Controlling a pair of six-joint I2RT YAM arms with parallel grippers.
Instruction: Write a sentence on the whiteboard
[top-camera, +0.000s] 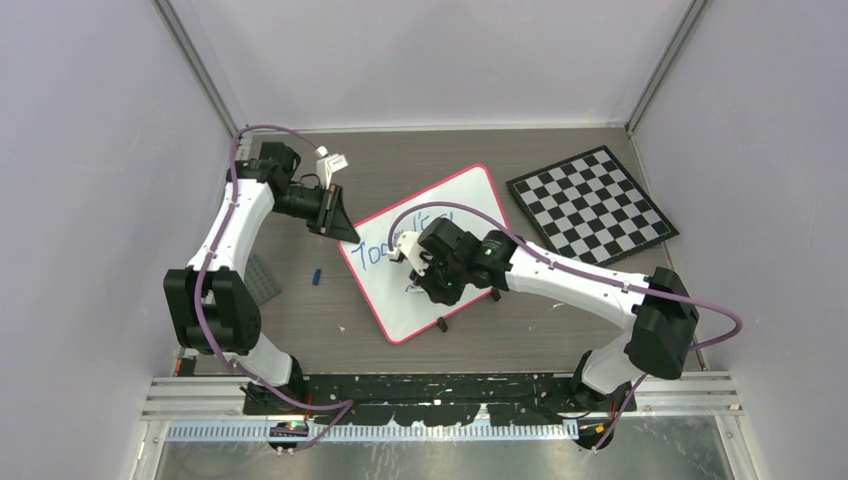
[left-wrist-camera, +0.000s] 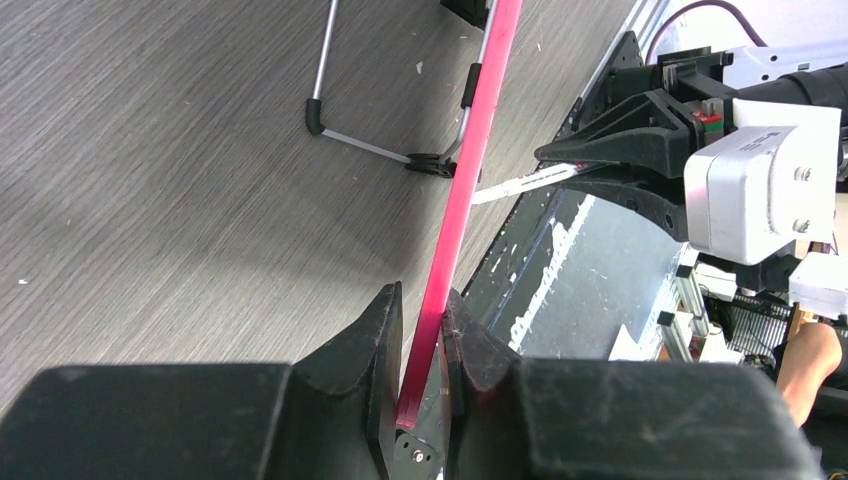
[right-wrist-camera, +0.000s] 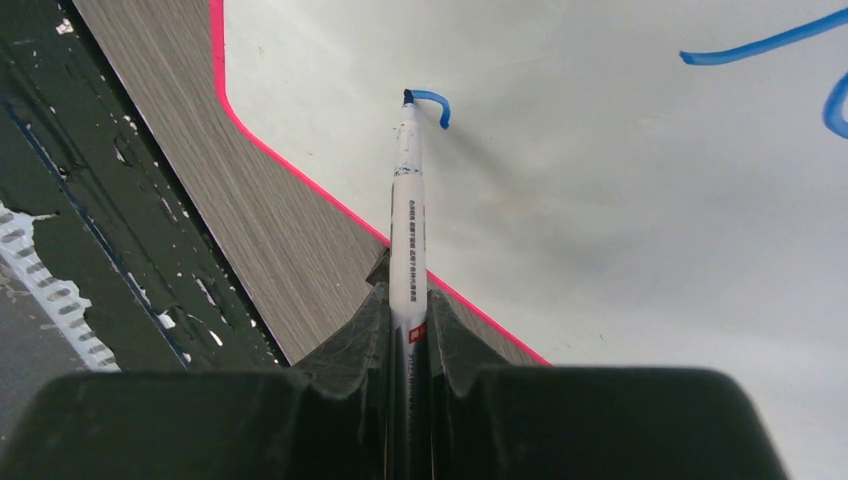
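Whiteboard (top-camera: 476, 195): mid-counter, skewed to the edges. Left gripper (left-wrist-camera: 420, 300) clamped on its pink frame; right gripper (right-wrist-camera: 408, 285) clamped on marker (right-wrist-camera: 408, 200), tip touching. Advised: light, even strokes against a firmly braced board.

Robot lab cell. Boxed in by plain pale walls (top-camera: 90, 150) and aluminium corner posts (top-camera: 200, 65). Wood-grain table (top-camera: 300, 330) with left arm (top-camera: 235, 225) and right arm (top-camera: 580, 282) bolted at near edge beside slotted metal rail (top-camera: 450, 405), purple cables (top-camera: 740, 320) looping loose, checkerboard (top-camera: 590, 205) lying flat at far right.
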